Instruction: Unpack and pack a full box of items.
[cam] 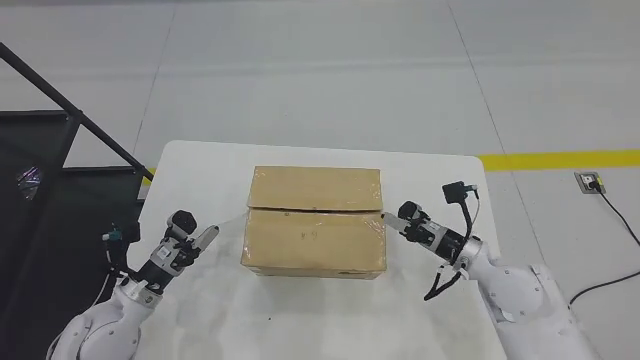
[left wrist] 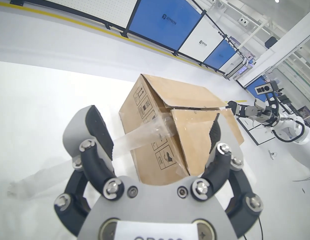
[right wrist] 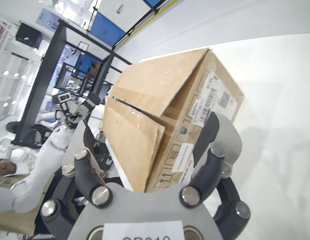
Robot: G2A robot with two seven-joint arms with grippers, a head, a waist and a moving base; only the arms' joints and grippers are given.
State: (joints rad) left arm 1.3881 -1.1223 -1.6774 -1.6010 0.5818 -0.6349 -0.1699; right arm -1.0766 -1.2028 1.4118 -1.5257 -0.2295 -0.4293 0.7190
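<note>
**Though the flaps lie shut, tape hangs loose at the left end**

While both arms sit low at the near side of the tabletop (cam: 300,325), I have the left gripper (left wrist: 155,122) spread wide. A clear tape strip (left wrist: 142,134) runs from the box to beside one pad; stuck there or merely brushing, I cannot tell. The right gripper (right wrist: 150,126) is likewise wide open and empty, just at the opposite short end. The box (cam: 315,222) lies mid-tabletop, its long axis running gripper to gripper, with the top seam along it. I judge the right gripper the nearer to cardboard, while the loose tape lies on the left gripper's side.
</note>
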